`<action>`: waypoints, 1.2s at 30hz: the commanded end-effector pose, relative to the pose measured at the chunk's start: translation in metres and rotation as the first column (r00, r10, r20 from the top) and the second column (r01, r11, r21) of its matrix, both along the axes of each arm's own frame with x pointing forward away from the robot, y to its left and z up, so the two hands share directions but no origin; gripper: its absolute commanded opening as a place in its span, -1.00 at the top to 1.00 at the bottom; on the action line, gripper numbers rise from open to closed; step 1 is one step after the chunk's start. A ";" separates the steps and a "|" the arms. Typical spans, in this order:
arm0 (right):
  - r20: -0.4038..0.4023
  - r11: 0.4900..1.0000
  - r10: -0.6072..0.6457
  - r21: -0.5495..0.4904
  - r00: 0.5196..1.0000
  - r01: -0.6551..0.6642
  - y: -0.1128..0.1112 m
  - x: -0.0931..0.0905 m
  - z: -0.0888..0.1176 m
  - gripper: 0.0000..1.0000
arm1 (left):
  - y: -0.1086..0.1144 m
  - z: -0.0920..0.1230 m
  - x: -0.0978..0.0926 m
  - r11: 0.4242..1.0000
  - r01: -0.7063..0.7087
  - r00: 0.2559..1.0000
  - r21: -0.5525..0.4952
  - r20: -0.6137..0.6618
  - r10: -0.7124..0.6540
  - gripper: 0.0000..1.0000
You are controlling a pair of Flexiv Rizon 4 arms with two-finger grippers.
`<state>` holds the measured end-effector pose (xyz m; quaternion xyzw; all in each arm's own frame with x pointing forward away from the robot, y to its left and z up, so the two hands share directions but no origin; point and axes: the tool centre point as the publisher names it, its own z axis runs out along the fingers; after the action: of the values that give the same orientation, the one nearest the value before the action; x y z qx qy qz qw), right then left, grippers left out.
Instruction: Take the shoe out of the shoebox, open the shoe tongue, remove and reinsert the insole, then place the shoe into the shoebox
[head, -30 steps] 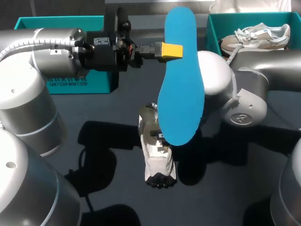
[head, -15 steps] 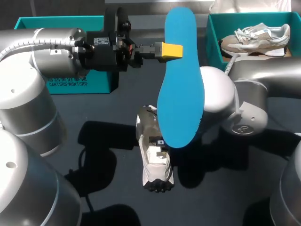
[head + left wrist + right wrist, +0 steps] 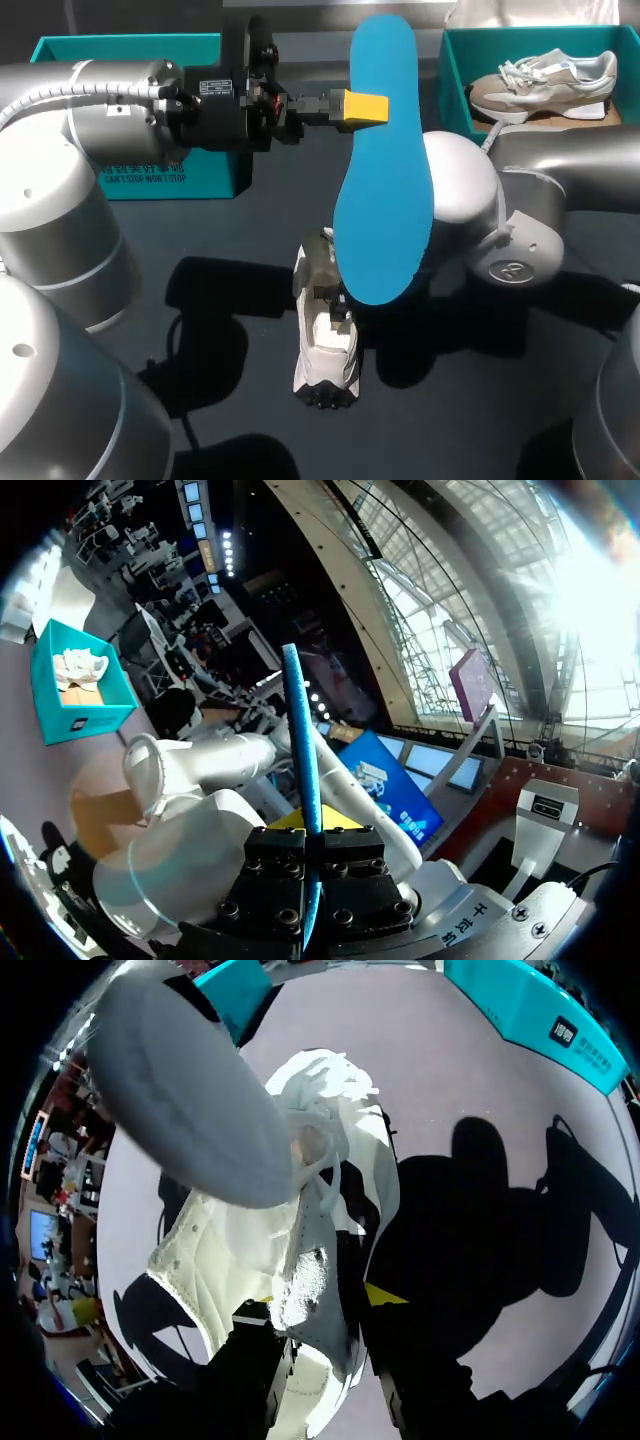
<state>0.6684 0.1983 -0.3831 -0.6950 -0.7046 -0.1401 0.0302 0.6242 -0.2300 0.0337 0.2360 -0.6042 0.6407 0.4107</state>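
- The blue insole (image 3: 385, 200) is clamped in the left gripper (image 3: 358, 107), above the white shoe (image 3: 325, 345).
- The white shoe is being released by the right gripper (image 3: 325, 1308), on the dark table (image 3: 500, 410).

Holding a blue insole (image 3: 300, 730) edge-on in the left gripper (image 3: 310, 832), clamped between the black finger blocks with a sliver of yellow tip beside it. Standing straight out ahead of the fingers. Beyond and off to one side, the bent right arm (image 3: 190, 770); farther off, a teal shoebox (image 3: 85, 720) with a pale shoe (image 3: 80, 667) inside.
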 end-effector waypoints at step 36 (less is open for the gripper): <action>-0.020 0.816 0.052 0.577 0.998 -0.031 -0.075 0.006 0.124 -1.00 | -0.001 0.000 0.000 1.000 -0.002 1.000 0.000 -0.001 0.002 1.00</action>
<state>0.6859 0.1545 -0.2768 -0.6641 -0.6626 -0.2797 0.2042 0.6242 -0.2300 0.0337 0.2360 -0.6042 0.6407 0.4107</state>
